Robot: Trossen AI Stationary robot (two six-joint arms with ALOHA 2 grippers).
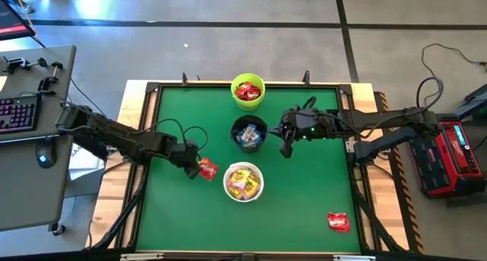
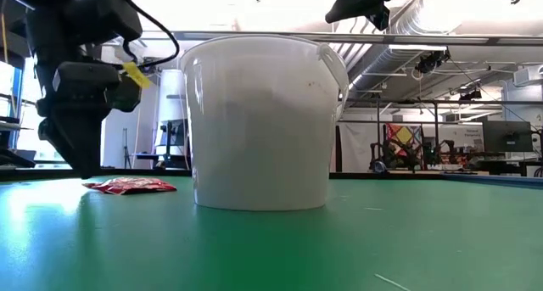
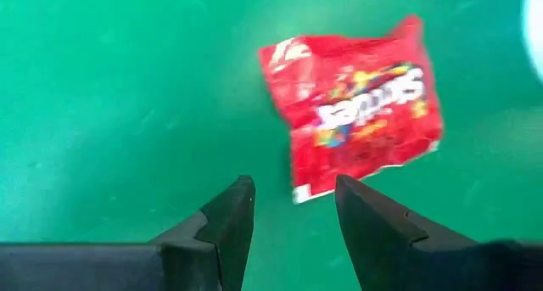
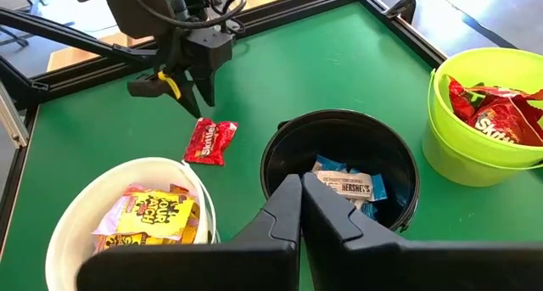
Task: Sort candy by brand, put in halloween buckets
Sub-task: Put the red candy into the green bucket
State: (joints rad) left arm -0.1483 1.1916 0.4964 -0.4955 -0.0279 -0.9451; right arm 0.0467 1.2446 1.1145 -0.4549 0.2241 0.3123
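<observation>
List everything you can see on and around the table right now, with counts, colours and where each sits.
green bucket: one, lime green, far middle of the table, holding red packets.
black bucket: one, black, table centre, holding blue-and-white packets.
white bucket: one, white, nearest of the three, holding yellow packets.
loose red packets: two, red; one on the mat left of the white bucket, one near the near right corner.
table: one, green mat, dark frame.
left gripper: open, at the loose packet by the white bucket, not holding it.
right gripper: shut, empty, right of the black bucket.
</observation>
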